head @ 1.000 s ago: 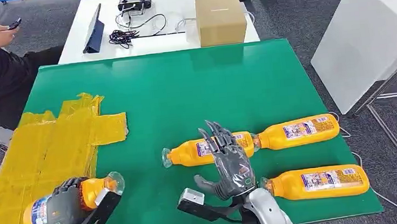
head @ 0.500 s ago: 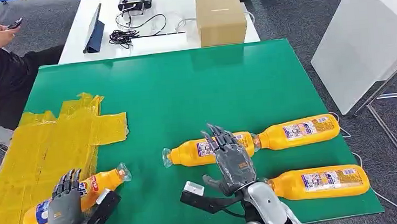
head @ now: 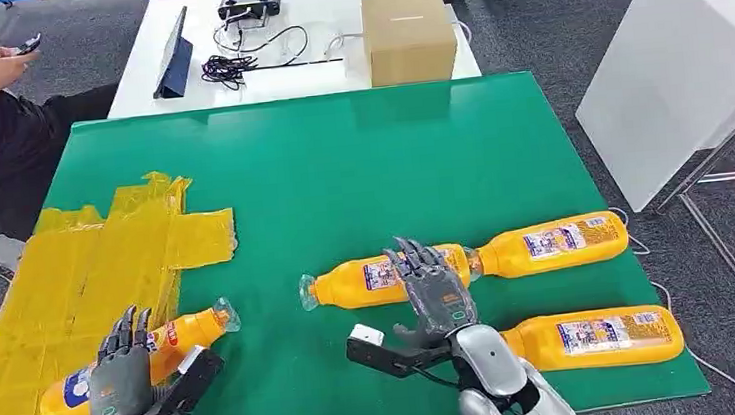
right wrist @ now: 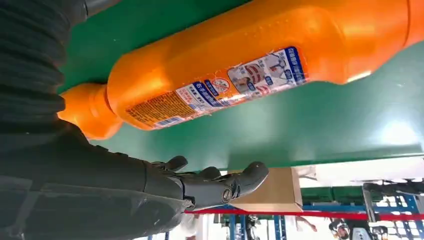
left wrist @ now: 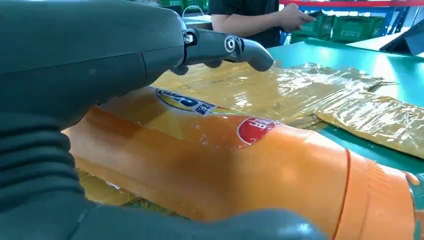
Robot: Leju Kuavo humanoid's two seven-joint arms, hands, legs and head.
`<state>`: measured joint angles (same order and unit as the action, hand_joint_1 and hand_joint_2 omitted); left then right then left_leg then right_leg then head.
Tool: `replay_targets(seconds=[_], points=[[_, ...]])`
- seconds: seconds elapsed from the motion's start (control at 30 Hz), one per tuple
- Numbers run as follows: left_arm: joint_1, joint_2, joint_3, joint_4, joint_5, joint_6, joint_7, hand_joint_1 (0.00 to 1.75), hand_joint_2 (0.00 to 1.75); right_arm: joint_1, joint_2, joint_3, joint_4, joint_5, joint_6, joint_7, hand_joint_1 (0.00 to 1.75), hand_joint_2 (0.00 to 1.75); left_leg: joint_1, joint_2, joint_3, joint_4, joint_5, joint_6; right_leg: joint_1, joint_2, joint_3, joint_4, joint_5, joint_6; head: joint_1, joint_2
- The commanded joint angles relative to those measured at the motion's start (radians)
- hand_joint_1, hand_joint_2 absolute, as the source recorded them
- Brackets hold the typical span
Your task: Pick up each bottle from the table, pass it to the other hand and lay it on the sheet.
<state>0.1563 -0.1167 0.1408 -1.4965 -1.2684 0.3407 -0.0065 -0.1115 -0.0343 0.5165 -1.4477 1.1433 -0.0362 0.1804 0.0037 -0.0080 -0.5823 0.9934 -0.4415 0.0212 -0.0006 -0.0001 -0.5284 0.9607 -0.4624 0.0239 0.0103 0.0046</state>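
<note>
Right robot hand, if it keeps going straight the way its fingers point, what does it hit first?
Hard to say: the right robot hand has fingertips already over the middle bottle in the head view, though its height above it and whether it would hit it are unclear.

A green tabletop (head: 340, 170) carries a crinkled yellow sheet (head: 97, 261) taped along its left side, with one orange bottle (head: 170, 347) lying on it. Three more orange bottles (head: 557, 241) lie flat on the bare green at the right.

Cardboard box (head: 410, 35), tablet (head: 175, 57), cables (head: 231, 67) on white table (head: 321, 71)
</note>
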Motion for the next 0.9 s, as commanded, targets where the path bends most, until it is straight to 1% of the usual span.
replay_targets(seconds=[0.03, 0.17, 0.2, 0.3, 0.33, 0.4, 0.47, 0.53, 0.57, 0.6, 0.63, 0.7, 0.73, 0.8, 0.87, 0.9], points=[[-0.021, 0.018, -0.016, 0.06, 0.001, -0.01, 0.0, 0.0, 0.0, -0.042, -0.011, 0.005, 0.082, -0.001, 0.008, 0.005, 0.0, 1.75, 0.001, 0.001, 0.005, -0.001, 0.0, -0.001, 0.001, 0.001, 0.005, -0.002, 0.0, 0.0, 0.0, 0.0], [-0.021, 0.018, -0.016, 0.06, 0.001, -0.01, 0.0, 0.0, 0.0, -0.042, -0.011, 0.005, 0.082, -0.001, 0.008, 0.005, 0.0, 1.75, 0.001, 0.001, 0.005, -0.001, 0.0, -0.001, 0.001, 0.001, 0.005, -0.002, 0.0, 0.0, 0.0, 0.0], [-0.021, 0.018, -0.016, 0.06, 0.001, -0.01, 0.0, 0.0, 0.0, -0.042, -0.011, 0.005, 0.082, -0.001, 0.008, 0.005, 0.0, 1.75, 0.0, 0.001, 0.002, -0.001, 0.0, 0.0, 0.0, 0.0, 0.002, -0.001, 0.001, 0.0, 0.0, 0.0], [-0.021, 0.018, -0.016, 0.06, 0.001, -0.01, 0.0, 0.0, 0.0, -0.042, -0.011, 0.005, 0.082, -0.001, 0.008, 0.005, 0.0, 1.75, 0.0, 0.001, 0.004, -0.001, 0.0, -0.001, 0.0, 0.001, 0.004, -0.002, 0.0, 0.0, 0.0, 0.0], [-0.009, -0.008, -0.007, 0.003, 0.165, -0.011, -0.075, 0.0, 0.0, -0.054, -0.007, 0.005, 0.107, 0.022, 0.028, 0.03, 0.0, 1.75, 0.0, 0.001, 0.004, -0.001, 0.0, 0.0, 0.0, 0.001, 0.004, -0.002, 0.0, 0.0, 0.0, 0.0], [0.005, -0.039, 0.011, -0.067, 0.318, -0.023, -0.162, 0.0, 0.0, -0.06, -0.006, -0.002, 0.13, 0.032, 0.033, 0.039, 0.0, 1.75, 0.0, 0.001, 0.003, -0.001, 0.0, 0.0, 0.0, 0.0, 0.003, -0.002, 0.0, 0.0, 0.0, 0.0], [0.026, -0.085, 0.028, -0.176, 0.472, -0.044, -0.237, 0.0, 0.0, -0.064, -0.004, -0.015, 0.157, 0.045, 0.037, 0.048, 0.0, 1.75, 0.001, 0.002, 0.003, 0.001, -0.001, 0.0, 0.001, 0.001, 0.004, -0.001, 0.0, 0.0, 0.0, 0.0], [0.047, -0.113, 0.033, -0.253, 0.567, -0.065, -0.283, 0.0, 0.0, -0.065, -0.004, -0.026, 0.169, 0.062, 0.035, 0.059, 0.0, 1.75, 0.001, 0.001, 0.0, 0.001, -0.001, 0.0, 0.001, 0.001, 0.001, -0.001, 0.0, 0.0, 0.0, 0.0], [0.062, -0.124, 0.029, -0.293, 0.61, -0.081, -0.309, 0.0, 0.0, -0.066, -0.003, -0.032, 0.173, 0.076, 0.031, 0.065, 0.0, 1.75, 0.001, 0.002, 0.002, 0.001, -0.001, 0.0, 0.001, 0.001, 0.003, -0.001, 0.0, 0.001, 0.0, 0.0], [0.071, -0.129, 0.027, -0.314, 0.629, -0.092, -0.319, 0.0, 0.0, -0.067, -0.003, -0.038, 0.176, 0.083, 0.032, 0.069, 0.0, 1.75, 0.001, 0.001, 0.0, 0.001, -0.001, 0.0, 0.001, 0.001, 0.001, -0.001, 0.0, 0.001, 0.0, 0.0], [0.08, -0.134, 0.025, -0.331, 0.653, -0.108, -0.327, 0.0, 0.0, -0.069, -0.004, -0.04, 0.177, 0.102, 0.029, 0.077, 0.0, 1.75, 0.001, 0.002, 0.002, 0.001, -0.002, 0.0, 0.001, 0.002, 0.003, -0.001, 0.0, 0.001, 0.0, 0.0], [0.095, -0.143, 0.021, -0.355, 0.674, -0.12, -0.341, 0.0, 0.0, -0.076, 0.0, -0.053, 0.185, 0.116, 0.036, 0.089, 0.0, 1.75, 0.0, 0.002, 0.001, 0.0, -0.001, 0.0, 0.0, 0.002, 0.001, -0.001, 0.0, 0.0, 0.0, 0.0], [0.104, -0.152, 0.014, -0.386, 0.75, -0.138, -0.385, 0.0, 0.0, -0.102, 0.002, -0.05, 0.206, 0.198, 0.072, 0.18, 0.0, 1.75, 0.0, 0.003, 0.003, 0.0, -0.002, 0.0, 0.001, 0.002, 0.003, -0.001, 0.0, 0.0, 0.0, 0.0], [0.119, -0.158, -0.002, -0.436, 0.768, -0.156, -0.372, 0.0, 0.0, -0.142, 0.019, -0.072, 0.262, 0.21, 0.081, 0.174, 0.0, 1.75, 0.0, 0.003, 0.0, 0.001, -0.001, 0.0, 0.0, 0.002, 0.0, 0.0, 0.001, 0.0, 0.0, 0.0], [0.121, -0.159, -0.004, -0.437, 0.765, -0.154, -0.37, 0.0, 0.0, -0.15, 0.023, -0.085, 0.289, 0.214, 0.076, 0.162, 0.0, 1.75, 0.001, 0.006, 0.004, 0.001, -0.003, -0.001, 0.001, 0.005, 0.004, 0.0, 0.0, 0.0, 0.0, 0.0], [0.122, -0.157, -0.004, -0.434, 0.767, -0.153, -0.373, 0.0, 0.0, -0.152, 0.023, -0.088, 0.296, 0.218, 0.07, 0.159, 0.0, 1.75, 0.0, 0.002, 0.001, 0.0, 0.0, 0.0, 0.0, 0.002, 0.001, -0.001, 0.001, 0.0, 0.0, 0.0]])
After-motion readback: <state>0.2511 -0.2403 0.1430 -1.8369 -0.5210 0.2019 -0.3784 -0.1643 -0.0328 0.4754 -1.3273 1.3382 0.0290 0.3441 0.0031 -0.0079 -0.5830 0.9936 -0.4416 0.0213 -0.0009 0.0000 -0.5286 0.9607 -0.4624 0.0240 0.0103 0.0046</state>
